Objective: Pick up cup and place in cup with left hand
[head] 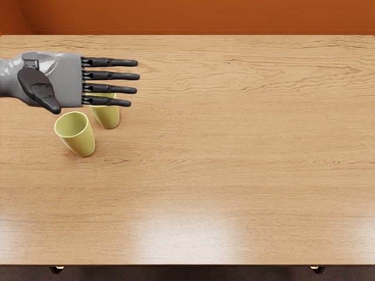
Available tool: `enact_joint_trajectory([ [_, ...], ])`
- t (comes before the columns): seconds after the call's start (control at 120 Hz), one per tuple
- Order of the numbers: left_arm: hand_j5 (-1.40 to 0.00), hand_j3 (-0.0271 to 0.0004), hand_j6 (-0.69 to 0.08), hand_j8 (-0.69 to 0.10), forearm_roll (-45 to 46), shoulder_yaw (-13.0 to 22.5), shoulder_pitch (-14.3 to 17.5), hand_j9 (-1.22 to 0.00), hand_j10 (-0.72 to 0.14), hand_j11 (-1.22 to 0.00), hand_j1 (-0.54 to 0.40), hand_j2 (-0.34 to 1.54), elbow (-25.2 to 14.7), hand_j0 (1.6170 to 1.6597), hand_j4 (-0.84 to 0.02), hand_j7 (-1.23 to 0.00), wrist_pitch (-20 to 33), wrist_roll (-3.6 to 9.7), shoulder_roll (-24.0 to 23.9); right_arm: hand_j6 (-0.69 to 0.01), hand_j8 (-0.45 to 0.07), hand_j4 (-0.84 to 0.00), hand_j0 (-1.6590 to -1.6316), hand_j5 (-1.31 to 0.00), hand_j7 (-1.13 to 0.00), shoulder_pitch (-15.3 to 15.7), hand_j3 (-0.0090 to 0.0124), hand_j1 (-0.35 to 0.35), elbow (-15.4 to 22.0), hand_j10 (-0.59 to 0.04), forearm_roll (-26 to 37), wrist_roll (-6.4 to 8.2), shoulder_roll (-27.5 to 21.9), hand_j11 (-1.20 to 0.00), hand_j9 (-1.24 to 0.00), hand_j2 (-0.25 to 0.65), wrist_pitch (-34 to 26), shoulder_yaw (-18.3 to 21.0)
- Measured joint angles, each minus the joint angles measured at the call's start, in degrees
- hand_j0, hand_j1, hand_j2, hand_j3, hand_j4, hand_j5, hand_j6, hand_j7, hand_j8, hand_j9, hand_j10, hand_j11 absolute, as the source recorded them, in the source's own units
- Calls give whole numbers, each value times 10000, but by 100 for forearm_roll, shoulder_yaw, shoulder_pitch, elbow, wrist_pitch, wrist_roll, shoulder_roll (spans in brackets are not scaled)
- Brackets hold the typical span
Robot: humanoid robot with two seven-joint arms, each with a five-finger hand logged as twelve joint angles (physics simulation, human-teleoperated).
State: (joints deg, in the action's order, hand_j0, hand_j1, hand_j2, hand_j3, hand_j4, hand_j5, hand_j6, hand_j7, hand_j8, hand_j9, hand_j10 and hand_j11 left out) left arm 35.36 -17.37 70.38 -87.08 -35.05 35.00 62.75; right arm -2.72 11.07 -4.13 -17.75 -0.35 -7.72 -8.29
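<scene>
Robot hand (67, 79) spread, cups (83, 141) stand well inside the table's near edge (187, 263).

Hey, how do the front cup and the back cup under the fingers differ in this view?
The front cup shows its whole rim, while the left hand's spread fingers hide part of the back cup's rim. The front cup sits farther left and nearer the table's front edge than the back cup. Both are yellow-green, stand upright and taper toward the base.
</scene>
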Motion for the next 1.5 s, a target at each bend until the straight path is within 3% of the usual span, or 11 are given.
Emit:
enact_joint_trajectory([
  [0.325, 6, 0, 50, 45, -37, -5, 148, 3, 32, 2, 3482, -12, 34, 16581, 41, 4, 0, 0, -80, -295, -295, -294, -16581, -381, -381, 8, 0, -3139, 0, -294, 0, 51, 25, -381, -381, -59, 15, -5],
  [0.467, 6, 0, 46, 42, -530, -28, 295, 2, 30, 2, 3483, -11, 219, 16581, 38, 4, 0, 0, -438, -295, -295, -294, -16581, -381, -381, 8, 0, -3139, 0, -294, 0, 40, 26, -381, -381, -59, 16, 1],
  [0.608, 4, 0, 35, 32, -1405, -46, 754, 2, 23, 1, 3484, -9, 490, 16581, 29, 3, 1, 0, -798, -295, -295, -294, -16581, -381, -381, 8, 0, -3139, 0, -294, 0, 30, 27, -381, -381, -59, 16, 9],
  [0.775, 2, 0, 17, 16, -2454, -53, 824, 1, 11, 1, 3486, -9, 726, 16581, 13, 2, 2, 0, -1253, -295, -295, -294, -16581, -381, -381, 8, 0, -3139, -9, -294, 3, 21, 27, -381, -381, -59, 16, 11],
  [0.875, 1, 0, 11, 10, -3024, -52, 1105, 1, 7, 1, 3488, -6, 839, 16581, 8, 1, 2, 0, -1542, -296, -295, -295, -16581, -381, -381, 8, 0, -3139, -16, -294, 5, 19, 27, -381, -381, -58, 16, 11],
  [1.175, -1, 0, -11, -9, -4795, -33, 1118, 0, -6, 0, 3491, -4, 935, 16581, -9, 0, 3, 0, -2241, -296, -295, -295, -16581, -381, -381, 8, 0, -3139, -26, -294, 6, 17, 27, -381, -381, -59, 16, 12],
  [1.275, -2, 0, -17, -14, -5362, -25, 1252, 0, -9, 0, 3491, -2, 943, 16581, -14, -1, 4, 0, -2526, -296, -295, -295, -16581, -381, -381, 8, 0, -3139, -27, -294, 6, 17, 27, -381, -381, -59, 16, 12],
  [1.358, -2, 0, -18, -16, -5774, -6, 1408, 0, -10, 0, 3491, -3, 954, 16581, -15, -1, 70, 0, -2557, -296, -295, -295, -16581, -381, -381, 8, 0, -3139, -32, -295, 6, 17, 27, -381, -381, -59, 16, 12],
  [1.5, -2, 0, -21, -19, -6415, 63, 1408, 0, -12, 0, 3491, -1, 981, 16581, -17, -1, 253, 0, -2744, -296, -295, -295, -16581, -381, -381, 4, 0, -3139, -34, -295, 7, 17, 27, -381, -381, -59, 16, 12],
])
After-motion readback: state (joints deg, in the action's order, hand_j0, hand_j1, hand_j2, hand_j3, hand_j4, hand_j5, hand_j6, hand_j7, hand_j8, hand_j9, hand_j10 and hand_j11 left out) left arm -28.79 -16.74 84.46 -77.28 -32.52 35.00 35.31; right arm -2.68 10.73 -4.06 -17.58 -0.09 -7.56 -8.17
